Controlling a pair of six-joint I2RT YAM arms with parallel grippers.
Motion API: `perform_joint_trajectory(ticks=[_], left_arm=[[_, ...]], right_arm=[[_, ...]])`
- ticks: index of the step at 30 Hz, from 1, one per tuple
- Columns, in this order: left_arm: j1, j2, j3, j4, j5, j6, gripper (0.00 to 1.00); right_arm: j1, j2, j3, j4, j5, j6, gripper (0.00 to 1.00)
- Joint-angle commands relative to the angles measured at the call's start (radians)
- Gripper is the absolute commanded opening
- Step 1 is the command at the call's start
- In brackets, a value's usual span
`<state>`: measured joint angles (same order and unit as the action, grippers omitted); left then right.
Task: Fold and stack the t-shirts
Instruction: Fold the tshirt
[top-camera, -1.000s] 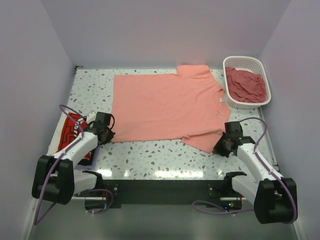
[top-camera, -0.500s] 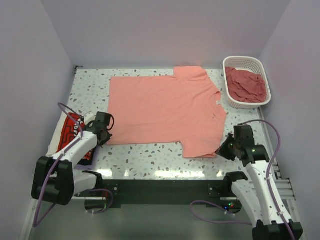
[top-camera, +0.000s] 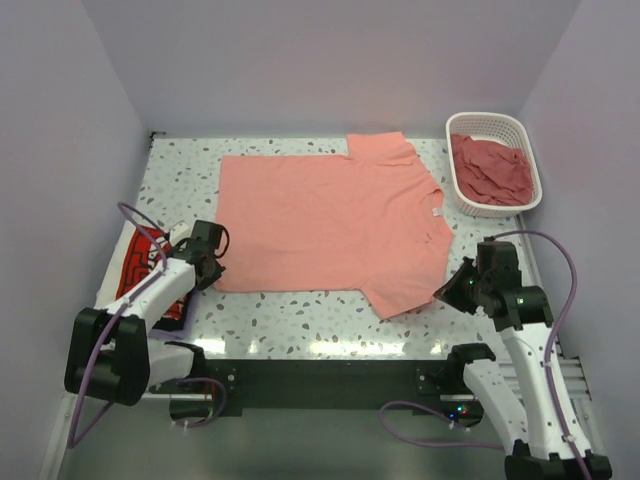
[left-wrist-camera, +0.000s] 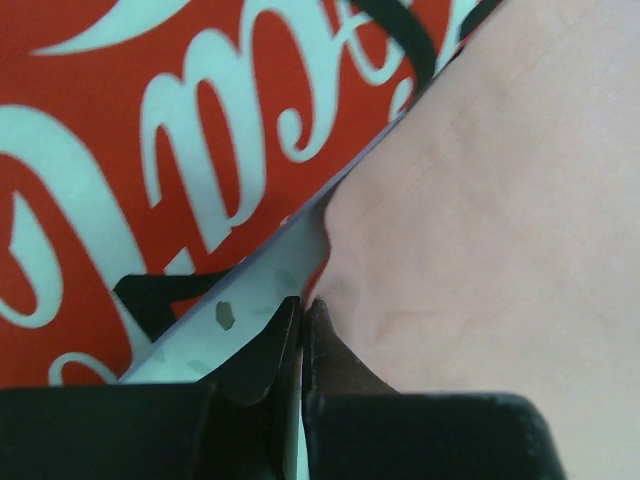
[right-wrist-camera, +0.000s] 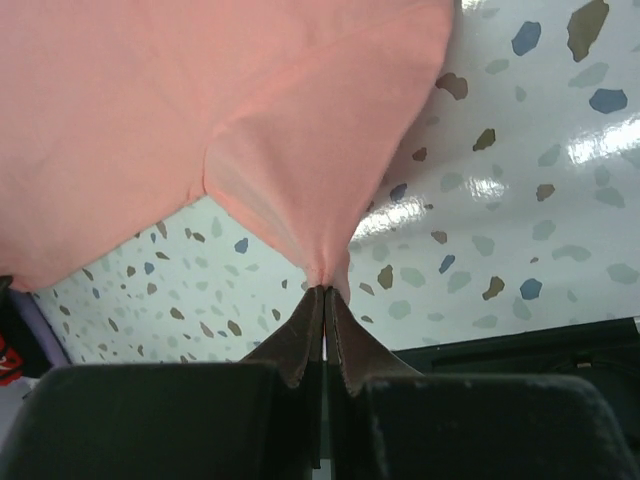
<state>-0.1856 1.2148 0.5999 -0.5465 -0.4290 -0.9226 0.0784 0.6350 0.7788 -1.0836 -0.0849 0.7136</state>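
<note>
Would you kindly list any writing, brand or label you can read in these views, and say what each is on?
White t-shirt, script lettering on its red print: cropped fragments in the left wrist view, tiny from above; no word readable.
Neck label on the salmon t-shirt: too small to read.
No other text shows.

Salmon-pink cloth t-shirt (top-camera: 330, 225) lies flat at centre of the speckled terrazzo surface (top-camera: 300, 315), collar to the right. White slatted plastic basket (top-camera: 486, 117) sits in far-right corner, just beside the shirt, with crumpled pink tees (top-camera: 492, 172) in it. White tee with red-and-black print (top-camera: 132, 268) lies at left edge, beside the shirt's near-left corner. Left pincer (left-wrist-camera: 302, 305) nips that corner; right pincer (right-wrist-camera: 325, 290) nips the near sleeve.
</note>
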Motion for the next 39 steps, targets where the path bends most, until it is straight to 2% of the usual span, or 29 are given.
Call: perform_joint_trajectory(ticks=[1, 8, 13, 23, 39], left_arm=[[0.002, 0.044, 0.095, 0.005, -0.001, 0.011, 0.0], [0.002, 0.172, 0.245, -0.024, 0.013, -0.002, 0.0], [0.002, 0.273, 0.351, -0.036, 0.024, -0.001, 0.0], [0.014, 0.402, 0.436, -0.024, 0.052, 0.001, 0.0], [0.092, 0.404, 0.494, -0.026, 0.084, 0.031, 0.0]], right_arm=[[0.001, 0.098, 0.042, 0.141, -0.013, 0.0, 0.0], [0.001, 0.33, 0.135, 0.336, 0.011, 0.02, 0.0], [0.001, 0.555, 0.233, 0.454, -0.018, 0.003, 0.0], [-0.008, 0.854, 0.456, 0.513, -0.03, -0.049, 0.0], [-0.104, 0.997, 0.574, 0.61, -0.134, -0.04, 0.0]])
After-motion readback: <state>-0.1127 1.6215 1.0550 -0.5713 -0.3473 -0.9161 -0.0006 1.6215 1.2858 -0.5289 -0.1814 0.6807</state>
